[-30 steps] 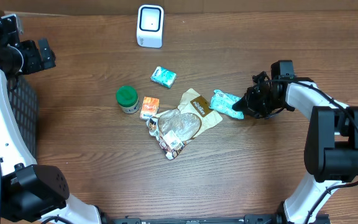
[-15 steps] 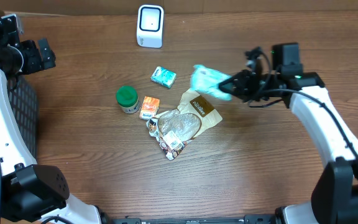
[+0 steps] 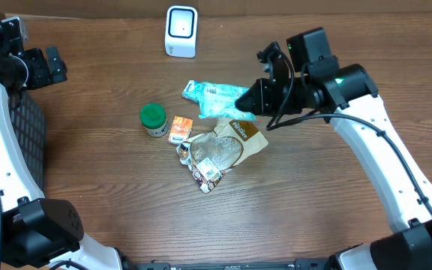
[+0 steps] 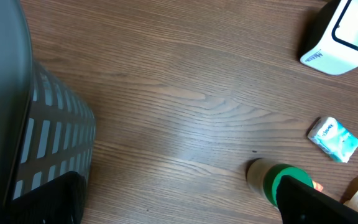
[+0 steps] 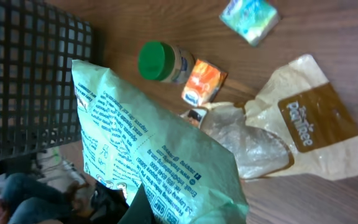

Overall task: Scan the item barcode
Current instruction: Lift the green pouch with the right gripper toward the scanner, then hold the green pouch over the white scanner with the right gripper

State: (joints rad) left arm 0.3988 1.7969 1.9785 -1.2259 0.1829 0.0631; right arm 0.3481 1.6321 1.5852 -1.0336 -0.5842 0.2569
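Packet (image 3: 214,94): mint-green with dark print, held clear of the tabletop (image 3: 126,195). Right fingers (image 3: 247,99) are clamped fully together on one end of it. The rest of the packet juts out past the fingertips. In the right wrist view its printed face fills the space straight ahead of the fingers. I can't make out a barcode there.

Scanner (image 3: 181,31): white, upright, beyond the packet's free end and well apart from the right fingers.

Below the held packet and the right fingers, all on the tabletop:
- brown pouch (image 3: 242,131), just under the fingers
- orange box (image 3: 180,129)
- green-lidded jar (image 3: 153,118), just beside the box
- small teal pack (image 5: 250,18), apart from these

Left fingers (image 3: 51,64): spread wide, gripping nothing, well away from the packet. A black basket (image 4: 55,137) sits close beside them.
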